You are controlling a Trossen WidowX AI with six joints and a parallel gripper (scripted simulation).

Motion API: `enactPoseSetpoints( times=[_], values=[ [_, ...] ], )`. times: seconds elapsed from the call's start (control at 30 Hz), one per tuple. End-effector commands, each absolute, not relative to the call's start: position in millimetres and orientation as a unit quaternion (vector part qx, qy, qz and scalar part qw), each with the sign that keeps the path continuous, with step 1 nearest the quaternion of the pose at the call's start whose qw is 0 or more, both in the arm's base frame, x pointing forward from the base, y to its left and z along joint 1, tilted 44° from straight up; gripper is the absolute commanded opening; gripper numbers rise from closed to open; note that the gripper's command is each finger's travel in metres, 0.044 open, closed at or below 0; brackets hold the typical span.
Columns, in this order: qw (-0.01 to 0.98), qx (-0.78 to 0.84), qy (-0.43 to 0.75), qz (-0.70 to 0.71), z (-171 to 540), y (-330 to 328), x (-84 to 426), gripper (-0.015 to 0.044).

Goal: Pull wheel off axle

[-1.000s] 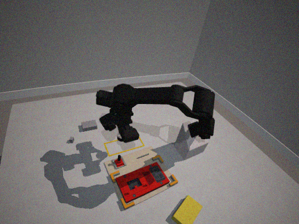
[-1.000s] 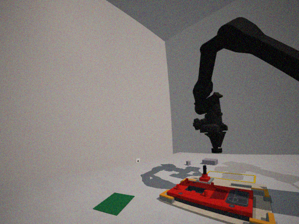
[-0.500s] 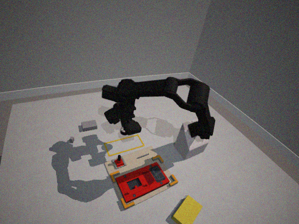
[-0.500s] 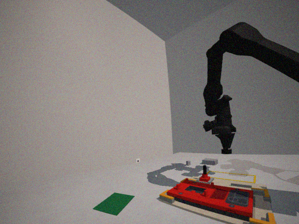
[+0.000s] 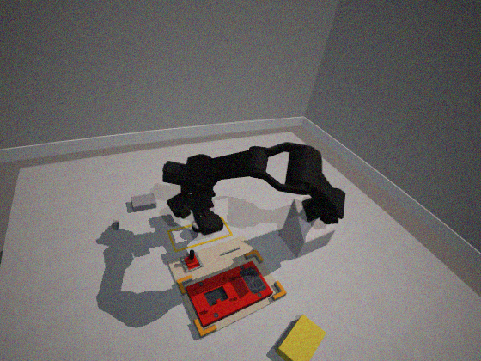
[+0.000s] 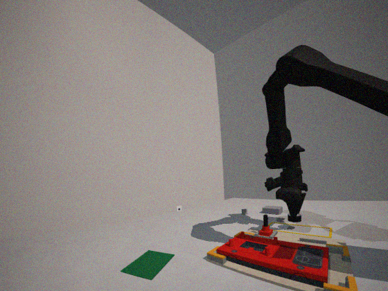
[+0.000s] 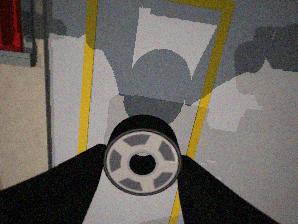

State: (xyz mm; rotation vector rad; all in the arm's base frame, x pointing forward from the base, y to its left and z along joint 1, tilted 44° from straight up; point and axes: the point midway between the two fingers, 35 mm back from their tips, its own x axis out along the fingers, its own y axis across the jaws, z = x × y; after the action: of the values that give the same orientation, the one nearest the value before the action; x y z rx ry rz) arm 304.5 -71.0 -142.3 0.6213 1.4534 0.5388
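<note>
My gripper (image 5: 207, 229) (image 6: 294, 214) (image 7: 142, 157) points down and is shut on the wheel (image 6: 296, 218) (image 7: 162, 162), a black tyre with a light spoked face. The wheel is off the axle and held in the air above the table. The marked area, a yellow outline (image 5: 203, 242) (image 6: 305, 225) (image 7: 89, 60), lies below it. In the wrist view the wheel shows between the two long yellow lines, near the right one. The upright black axle (image 5: 191, 254) (image 6: 265, 219) stands bare on its red base. In the top view the gripper mostly hides the wheel.
The beige board (image 5: 223, 258) carries the axle and a red panel (image 5: 228, 296) (image 6: 284, 254) between orange corner pieces. A yellow block (image 5: 302, 337) is at the front, a grey block (image 5: 143, 201) (image 6: 272, 209) farther back. A green sheet (image 6: 148, 265) lies left of the board in the exterior view.
</note>
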Motion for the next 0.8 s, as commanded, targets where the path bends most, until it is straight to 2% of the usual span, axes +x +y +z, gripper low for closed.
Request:
enactPoseSetpoints(
  times=[0.0, 0.17, 0.53, 0.77],
  values=[
    [0.667, 0.281, 0.647, 0.241, -161.4, -50.2, 301.0, 0.0],
    [0.667, 0.281, 0.647, 0.241, -162.1, -49.3, 300.9, 0.0],
    [0.664, 0.279, 0.65, 0.242, -157.6, -53.1, 300.1, 0.0289],
    [0.667, 0.28, 0.647, 0.24, -117.1, -92.3, 297.6, 0.03]
  ],
)
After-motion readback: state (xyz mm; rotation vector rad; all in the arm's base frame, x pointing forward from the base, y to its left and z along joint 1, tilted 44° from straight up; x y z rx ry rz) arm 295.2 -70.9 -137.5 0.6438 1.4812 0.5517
